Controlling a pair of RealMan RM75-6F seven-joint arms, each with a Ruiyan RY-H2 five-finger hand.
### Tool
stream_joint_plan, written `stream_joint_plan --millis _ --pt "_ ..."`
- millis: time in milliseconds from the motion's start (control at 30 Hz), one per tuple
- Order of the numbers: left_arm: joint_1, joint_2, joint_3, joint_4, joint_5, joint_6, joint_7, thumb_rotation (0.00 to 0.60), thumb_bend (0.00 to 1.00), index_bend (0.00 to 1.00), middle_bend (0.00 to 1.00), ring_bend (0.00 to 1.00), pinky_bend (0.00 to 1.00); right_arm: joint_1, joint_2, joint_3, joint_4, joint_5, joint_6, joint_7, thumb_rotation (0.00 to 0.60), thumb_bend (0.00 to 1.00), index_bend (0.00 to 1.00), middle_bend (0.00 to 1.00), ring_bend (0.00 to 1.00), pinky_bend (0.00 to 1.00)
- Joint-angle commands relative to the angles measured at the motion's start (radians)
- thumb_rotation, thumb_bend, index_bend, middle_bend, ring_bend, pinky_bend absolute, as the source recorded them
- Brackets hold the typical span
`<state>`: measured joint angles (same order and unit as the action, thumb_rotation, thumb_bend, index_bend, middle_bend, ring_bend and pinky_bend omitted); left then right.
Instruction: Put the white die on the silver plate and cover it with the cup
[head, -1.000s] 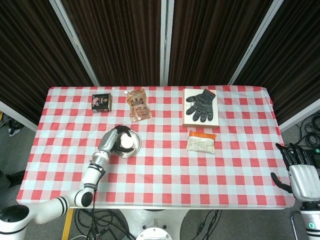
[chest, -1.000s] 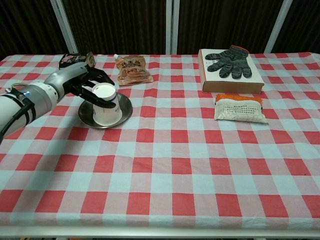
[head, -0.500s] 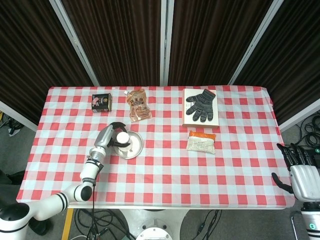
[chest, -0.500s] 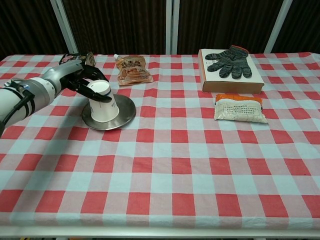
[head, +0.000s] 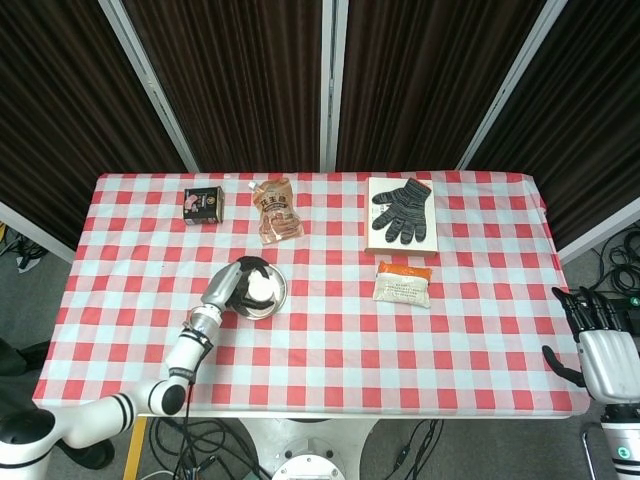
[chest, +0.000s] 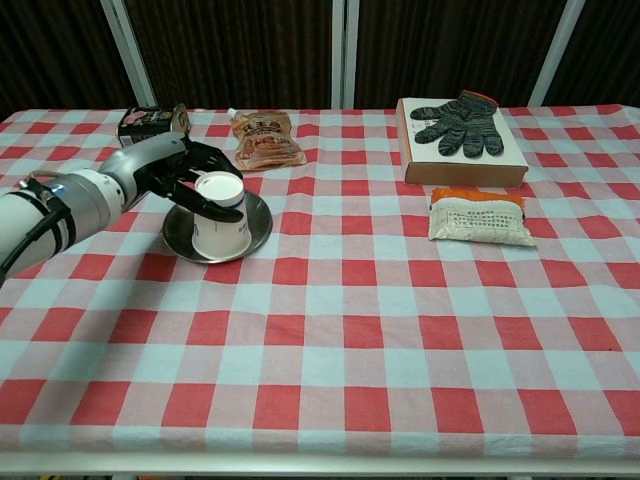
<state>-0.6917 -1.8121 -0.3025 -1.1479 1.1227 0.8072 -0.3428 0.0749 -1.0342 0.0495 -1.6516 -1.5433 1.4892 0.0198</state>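
L hand held the inverted cup on the silver plate; R hand hung open. Cup probably light, crushable, so grip sides gently. Die hidden.

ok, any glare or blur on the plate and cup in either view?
Chest view: sharp; the plate shows a soft sheen on its rim, no blown glare; the left hand holds the cup. Head view: both small, and the hand hides part of the plate.
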Motion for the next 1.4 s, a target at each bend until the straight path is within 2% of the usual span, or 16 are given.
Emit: stream_joint_plan --millis 33,333,533,700,800,1133,1267,1400 --pt "-0.011 -0.014 -0.002 0.033 -0.011 -0.002 0.022 0.599 0.13 0.50 0.25 0.15 0.16 0.000 0.001 0.001 -0.001 0.001 0.001 -0.001 0.600 0.22 0.08 0.16 0.00 0.07" --pt "-0.020 -0.009 -0.054 0.106 -0.069 -0.001 0.028 0.599 0.13 0.50 0.25 0.15 0.16 0.004 -0.001 0.001 -0.001 0.003 -0.008 -0.001 0.600 0.22 0.08 0.16 0.00 0.07" --pt "-0.017 -0.007 -0.019 0.076 -0.034 -0.004 0.038 0.599 0.13 0.50 0.25 0.15 0.16 0.004 -0.002 0.001 -0.001 0.000 -0.006 0.000 0.600 0.22 0.08 0.16 0.00 0.07" --pt "-0.006 0.007 0.006 -0.008 0.012 0.006 0.011 0.598 0.12 0.50 0.25 0.15 0.16 0.000 0.003 0.000 -0.004 0.001 0.000 -0.002 0.600 0.22 0.08 0.16 0.00 0.07" --pt "-0.009 0.009 0.009 -0.009 0.019 0.008 0.015 0.599 0.12 0.50 0.25 0.15 0.16 -0.002 0.005 0.000 -0.005 0.002 0.003 -0.002 0.600 0.22 0.08 0.16 0.00 0.07" --pt "-0.029 -0.012 -0.057 0.118 -0.075 -0.031 -0.007 0.599 0.13 0.50 0.25 0.15 0.15 -0.004 0.005 0.000 -0.007 -0.001 0.007 -0.002 0.600 0.22 0.08 0.16 0.00 0.07" --pt "-0.005 0.025 -0.068 0.059 -0.065 -0.027 -0.064 0.599 0.13 0.50 0.25 0.14 0.15 -0.003 0.006 0.000 -0.010 -0.004 0.006 -0.006 0.600 0.22 0.08 0.16 0.00 0.07" --pt "0.026 0.077 -0.060 -0.024 -0.007 0.024 -0.100 0.598 0.12 0.50 0.25 0.15 0.15 -0.003 0.007 0.000 -0.012 -0.009 0.010 -0.007 0.600 0.22 0.08 0.16 0.00 0.07"
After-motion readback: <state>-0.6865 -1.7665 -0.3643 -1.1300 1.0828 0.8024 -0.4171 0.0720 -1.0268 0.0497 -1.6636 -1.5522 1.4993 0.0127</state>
